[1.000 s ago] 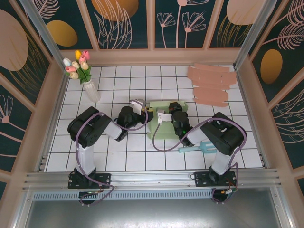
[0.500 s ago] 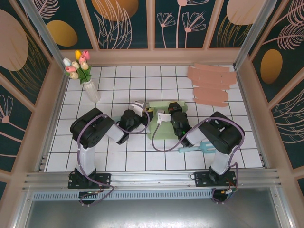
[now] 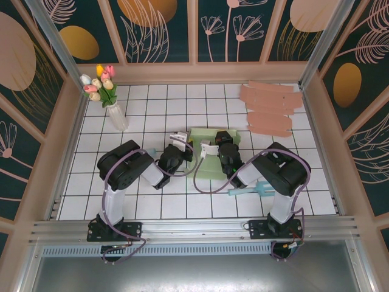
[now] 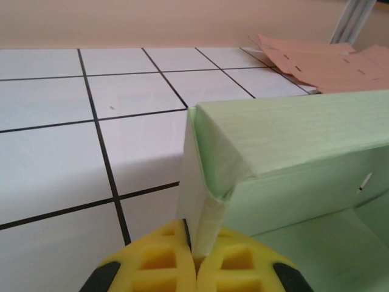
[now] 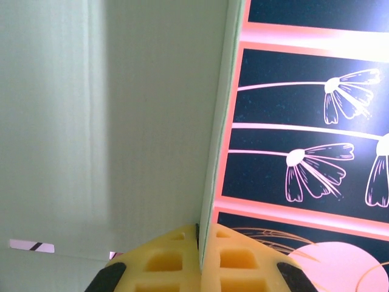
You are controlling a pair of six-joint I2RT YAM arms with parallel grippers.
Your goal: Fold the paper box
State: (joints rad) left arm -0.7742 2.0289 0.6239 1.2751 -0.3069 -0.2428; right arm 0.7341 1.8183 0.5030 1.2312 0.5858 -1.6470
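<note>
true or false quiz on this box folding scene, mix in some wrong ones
1. The left pincer is shut on a wall corner of the green paper box. True.
2. The right pincer hangs open, clear of the box. False: it is shut on a thin green wall of the box.
3. A stack of flat pink cardboard lies at the far right of the table. True.
4. The vase of tulips stands inside the box. False: it stands on the tiles at the far left, apart from the box.
</note>
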